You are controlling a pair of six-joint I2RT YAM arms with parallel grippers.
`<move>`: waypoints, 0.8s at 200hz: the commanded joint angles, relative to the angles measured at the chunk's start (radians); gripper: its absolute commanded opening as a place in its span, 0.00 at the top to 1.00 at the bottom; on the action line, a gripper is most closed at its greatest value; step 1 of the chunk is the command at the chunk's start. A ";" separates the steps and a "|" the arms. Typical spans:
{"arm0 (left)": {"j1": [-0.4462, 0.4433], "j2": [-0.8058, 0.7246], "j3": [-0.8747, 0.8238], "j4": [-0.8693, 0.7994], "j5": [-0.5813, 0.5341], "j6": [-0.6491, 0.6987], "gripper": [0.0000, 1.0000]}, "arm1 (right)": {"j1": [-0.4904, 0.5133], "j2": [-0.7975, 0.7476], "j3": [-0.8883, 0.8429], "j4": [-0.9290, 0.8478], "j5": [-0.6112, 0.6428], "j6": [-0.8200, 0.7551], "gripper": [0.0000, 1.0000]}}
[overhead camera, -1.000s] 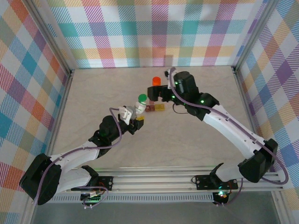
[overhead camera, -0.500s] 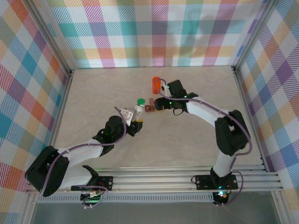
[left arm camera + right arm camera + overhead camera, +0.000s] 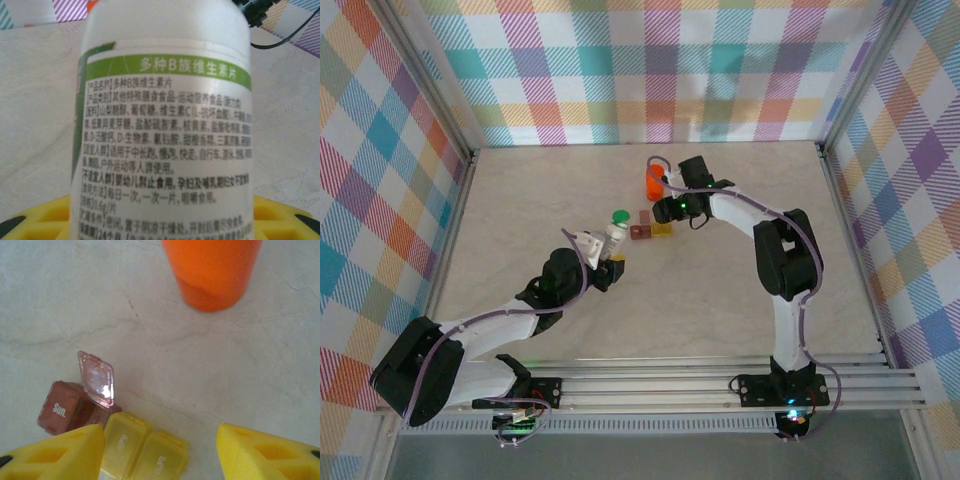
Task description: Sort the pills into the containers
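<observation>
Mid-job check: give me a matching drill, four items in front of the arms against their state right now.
Things:
1. white bottle
2. orange bottle
3. red pill box
4. yellow pill box

States:
A. lids shut, numbered 6 and 5
B. one lid flipped open
C. held in the left claw
D. standing upright, not gripped

Pairs: 1-C, 2-D, 3-B, 4-A

White-shelled, black-jointed left arm (image 3: pixel 490 325) at seven o'clock and matching right arm (image 3: pixel 740 212) at four o'clock carry looping purple-grey cables (image 3: pixel 582 268). Green lights (image 3: pixel 685 205) dot the right one. The fingertips (image 3: pixel 60 452) are yellow and pocketed.
</observation>
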 commanded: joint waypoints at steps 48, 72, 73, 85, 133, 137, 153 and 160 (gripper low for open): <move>0.013 -0.053 -0.037 0.029 0.008 -0.019 1.00 | -0.003 0.102 0.079 -0.081 -0.098 -0.012 0.44; 0.015 -0.074 -0.042 0.001 0.001 -0.020 1.00 | -0.003 0.092 0.041 -0.069 -0.121 0.001 0.45; 0.015 -0.075 -0.042 0.001 0.001 -0.020 1.00 | -0.003 0.092 0.038 -0.068 -0.121 0.002 0.46; 0.016 -0.081 -0.047 0.000 -0.002 -0.024 1.00 | -0.003 0.079 0.013 -0.055 -0.132 0.009 0.46; 0.017 -0.086 -0.052 -0.008 -0.011 -0.035 1.00 | -0.003 -0.001 -0.105 -0.035 -0.108 0.109 0.50; 0.017 -0.084 -0.051 -0.009 -0.011 -0.036 1.00 | -0.003 -0.010 -0.119 -0.031 -0.103 0.127 0.50; 0.017 -0.079 -0.046 -0.015 -0.017 -0.041 1.00 | -0.003 -0.052 -0.172 -0.015 -0.060 0.223 0.49; 0.017 -0.074 -0.042 -0.020 -0.019 -0.042 1.00 | -0.003 -0.070 -0.195 -0.009 -0.027 0.280 0.49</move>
